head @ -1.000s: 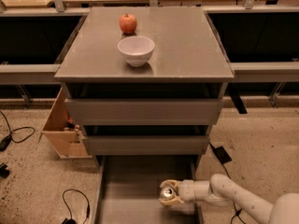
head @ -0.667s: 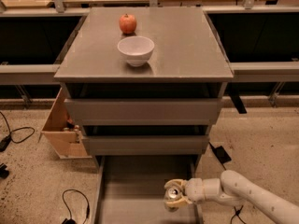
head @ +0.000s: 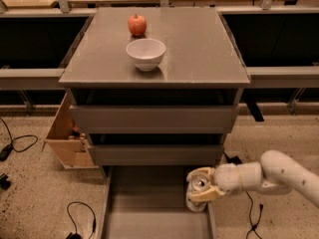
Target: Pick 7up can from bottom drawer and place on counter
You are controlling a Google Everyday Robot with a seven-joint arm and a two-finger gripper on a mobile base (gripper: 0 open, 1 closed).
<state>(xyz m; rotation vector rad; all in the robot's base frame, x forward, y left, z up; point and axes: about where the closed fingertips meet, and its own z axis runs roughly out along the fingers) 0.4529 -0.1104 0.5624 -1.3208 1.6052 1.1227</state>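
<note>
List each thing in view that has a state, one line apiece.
Wide grey bottom drawer: pulled open.
Slim silvery 7up can: upright, gripped, at that drawer's right wall.
Two-finger gripper: shut on the can, over the drawer.
Flat grey counter: bears a white round bowl and a red apple.
Bowl: upright, looks empty.

- The 7up can (head: 200, 183) is slim and pale with a shiny silver top. It stands upright, clasped in the hand (head: 198, 187), over the right side wall of the bottom drawer.
- The bottom drawer (head: 154, 203), a wide shallow grey tray, is pulled fully out.
- The worktop (head: 199, 49) is broad, flat, grey and slightly glossy, and lies well above the can.
</note>
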